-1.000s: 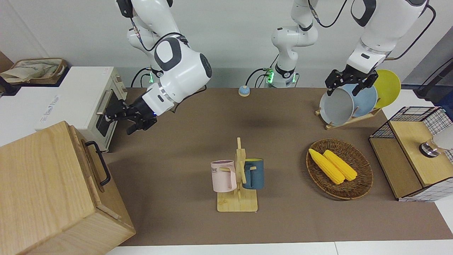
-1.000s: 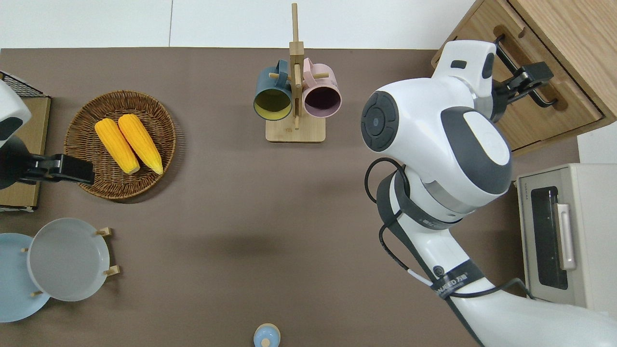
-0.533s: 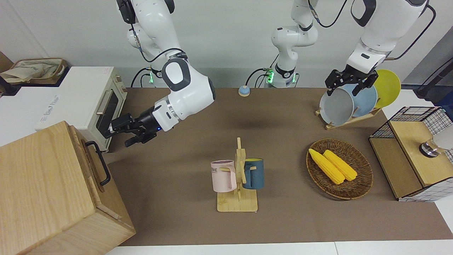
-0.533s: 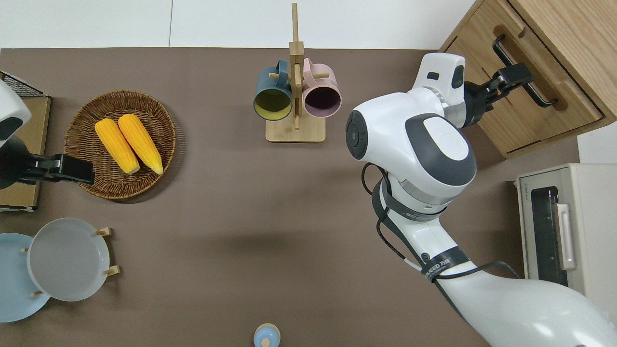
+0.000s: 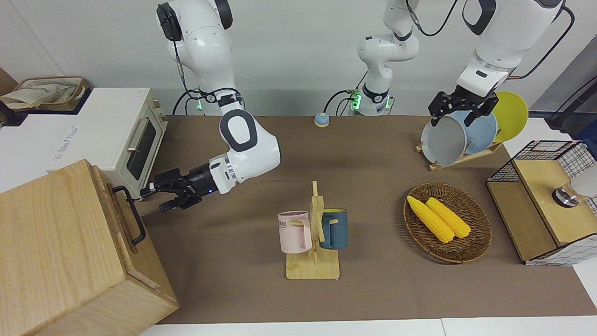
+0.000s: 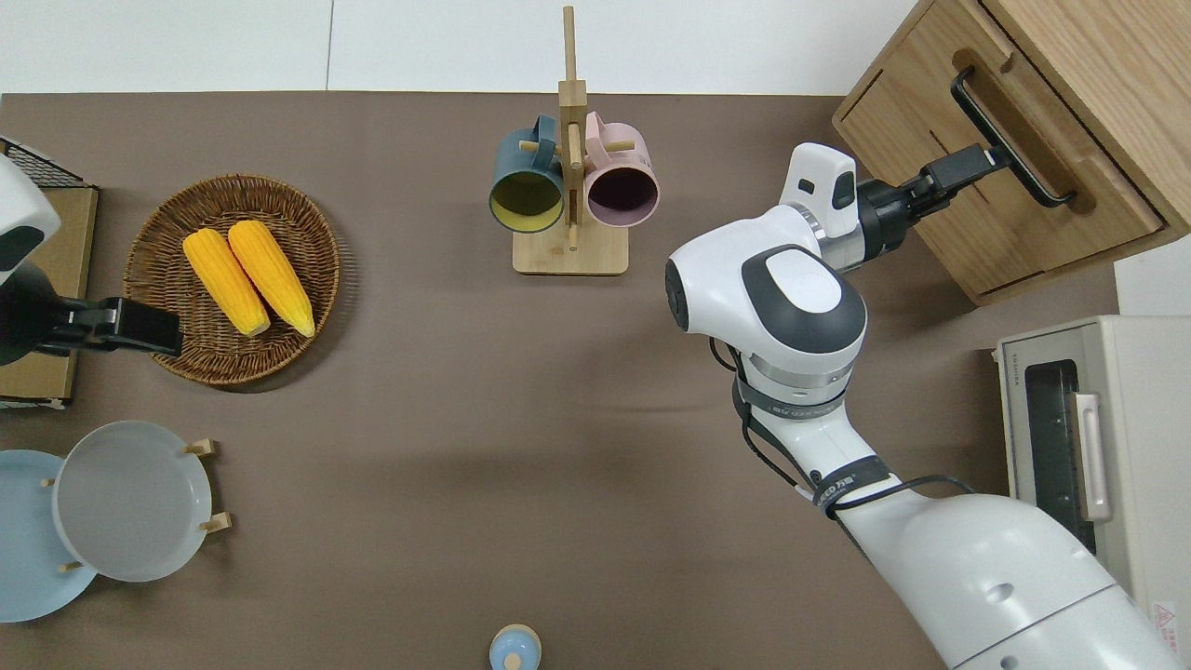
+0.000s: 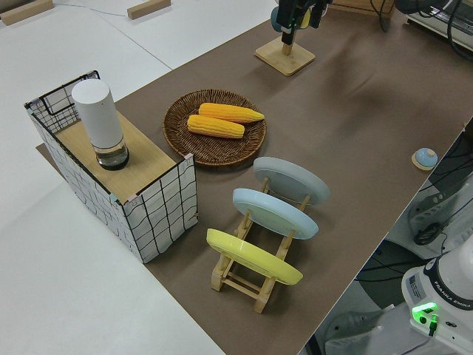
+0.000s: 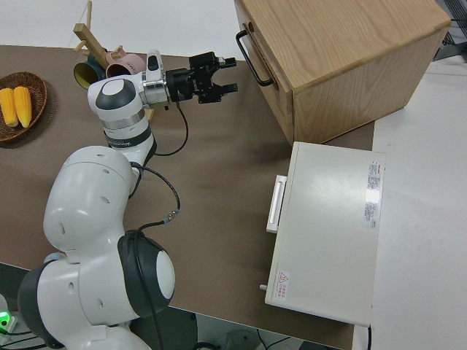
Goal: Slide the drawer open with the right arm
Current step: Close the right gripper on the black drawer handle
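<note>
Wide shallow pale-wood drawer [image 6: 1000, 177] shut in big cabinet at right arm's end of table, likely stiff and sliding straight, best taken by black metal loop handle [image 6: 1010, 140]; right end effector [image 8: 226, 76] spread, near handle, not touching; left arm parked.

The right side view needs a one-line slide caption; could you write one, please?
Right gripper, fingers open, level with the closed drawer's black handle, short of it.
</note>
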